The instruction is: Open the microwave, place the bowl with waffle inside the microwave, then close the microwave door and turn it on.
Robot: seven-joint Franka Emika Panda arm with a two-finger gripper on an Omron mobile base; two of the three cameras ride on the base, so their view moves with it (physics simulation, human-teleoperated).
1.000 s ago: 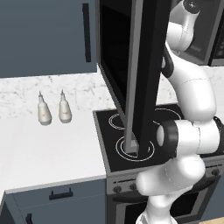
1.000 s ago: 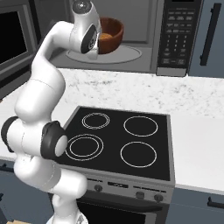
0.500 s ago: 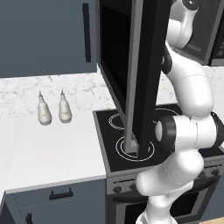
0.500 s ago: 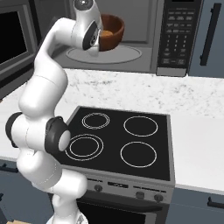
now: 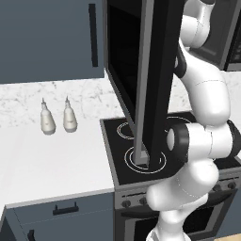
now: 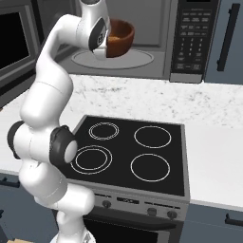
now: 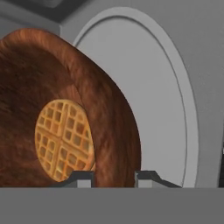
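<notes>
My counter [image 5: 52, 160] of pale speckled stone runs to both sides of the black cooktop [image 6: 133, 154], whose four rings lie bare below my arm. Above it sits the microwave [image 6: 142, 38], its grey cavity exposed and its control panel [image 6: 190, 40] at the right edge. The microwave door [image 5: 153, 80] stands swung wide, edge-on in the left base view, tall and black with a grey edge, hanging over the front-left burner. To the left of it, a blue-grey cabinet door [image 5: 52, 37] with a black handle hangs above the counter. Inside the cavity the round turntable [image 7: 148, 100] lies pale and flat. I hold the bowl [image 6: 119, 39] up at the mouth of the cavity, above the turntable's middle; whether it touches the plate I cannot tell. In the hand view the bowl [image 7: 65, 109] looms dark brown and glossy, and the waffle [image 7: 64, 139] rests in its bottom, golden with a fine grid. My claw [image 7: 113, 178] grasps the bowl, one tip inside the rim near the waffle and the other outside the wall. Two small pale shakers [image 5: 57, 118] stand side by side on the counter at the left, well apart from the cooktop.
</notes>
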